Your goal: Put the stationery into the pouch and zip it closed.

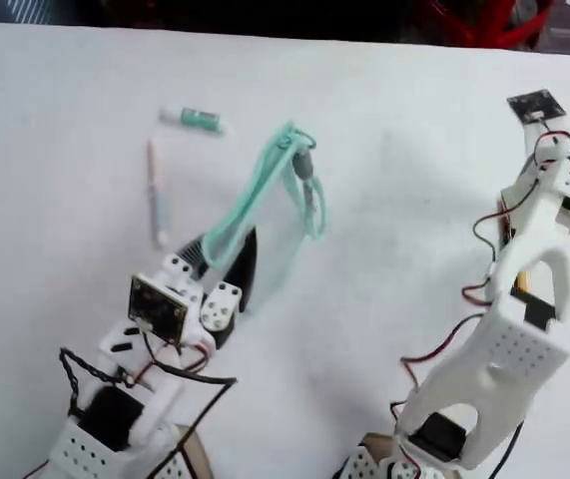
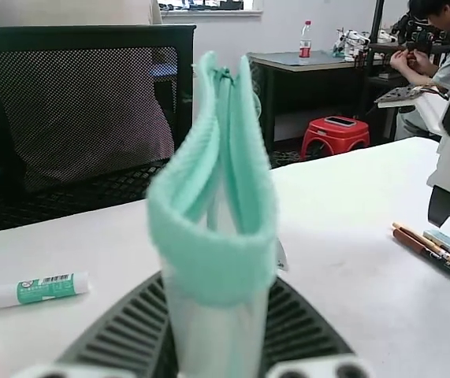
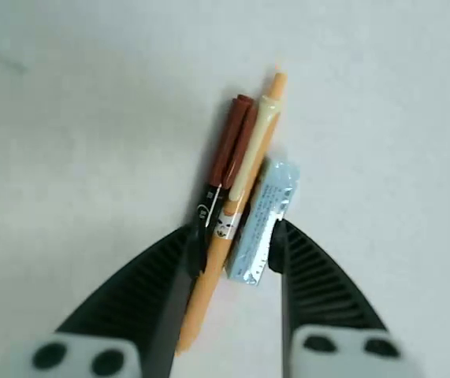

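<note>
The left gripper (image 2: pixel 218 315) has its jaws pinching one end of the mint-green pouch (image 2: pixel 217 181), which stands on edge with its zip mouth gaping. The right gripper (image 3: pixel 234 236) has its jaws spread, straddling two pens (image 3: pixel 228 150) and a pale blue packet (image 3: pixel 262 216) lying side by side on the worktop (image 1: pixel 384 200). A glue stick (image 1: pixel 193 119) and a white pen (image 1: pixel 154 195) lie near the pouch.

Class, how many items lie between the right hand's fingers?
3: a brown pen, an orange pen beside it, and a pale blue packet beyond; more could hide underneath.
</note>
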Motion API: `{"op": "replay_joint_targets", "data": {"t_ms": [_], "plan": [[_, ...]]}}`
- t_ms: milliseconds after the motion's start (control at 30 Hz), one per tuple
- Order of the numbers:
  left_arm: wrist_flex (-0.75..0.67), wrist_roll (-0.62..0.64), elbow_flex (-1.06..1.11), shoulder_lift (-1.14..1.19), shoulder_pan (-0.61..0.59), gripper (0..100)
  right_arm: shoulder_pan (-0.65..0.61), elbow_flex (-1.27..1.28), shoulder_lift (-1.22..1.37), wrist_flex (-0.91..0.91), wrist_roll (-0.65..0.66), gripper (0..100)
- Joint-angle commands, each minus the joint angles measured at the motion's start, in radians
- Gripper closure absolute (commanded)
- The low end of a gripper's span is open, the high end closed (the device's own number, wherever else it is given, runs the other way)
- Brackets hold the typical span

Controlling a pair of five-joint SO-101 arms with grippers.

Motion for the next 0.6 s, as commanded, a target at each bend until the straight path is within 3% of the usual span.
{"op": "replay_joint_targets", "data": {"t_ms": [0, 333, 567], "plan": [[0.029, -0.048, -0.023, 0.001, 0.012, 96, 0.042, -0.196, 0.077, 0.067, -0.011, 86.8], [0.044, -0.051, -0.035, 0.028, 0.022, 95, 0.058, -0.528, 0.366, 0.189, -0.011, 86.8], [0.041, -0.049, -0.262, 0.429, -0.007, 95, 0.045, -0.703, 0.490, 0.248, -0.011, 86.8]]}}
